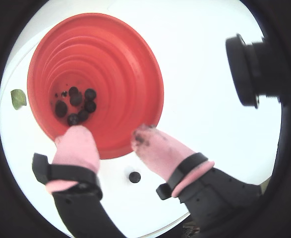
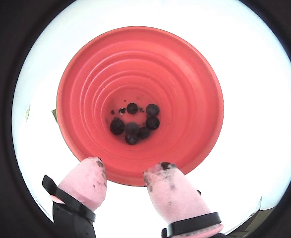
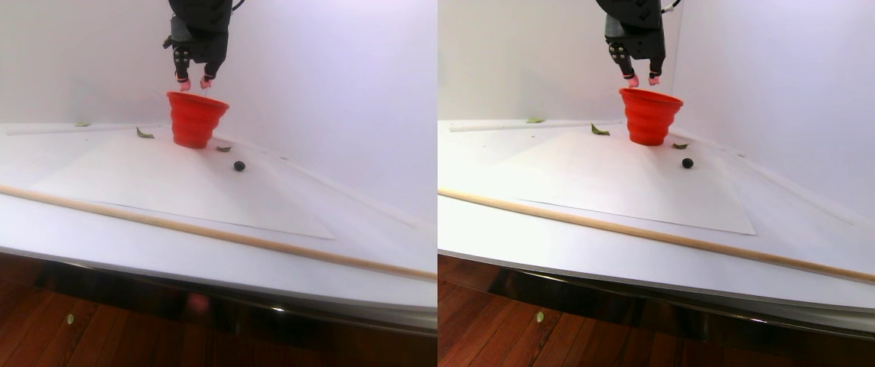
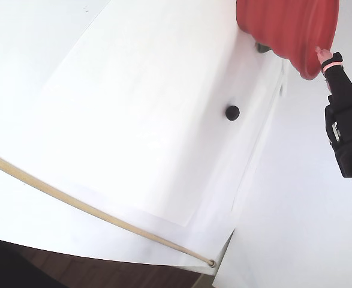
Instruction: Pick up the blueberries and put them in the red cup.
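Pink-padded fingers are filling the bottom of both wrist views, spread apart with a clear gap between them and nothing held; the gripper is hanging just above the near rim of the red cup. Beyond the fingertips, the cup's ribbed interior is opening up across the centre of the frame, and a cluster of blueberries is lying on its floor, about six or seven dark balls packed close together, some touching. One wrist view is also showing a single loose blueberry sitting on the white paper between the two fingers, outside the cup, plus a green leaf scrap at the left edge. The stereo pair is showing the gripper poised over the cup's mouth at upper centre, with the stray berry lying to the cup's right. Farther forward in that view, a wooden dowel is running diagonally across the table.
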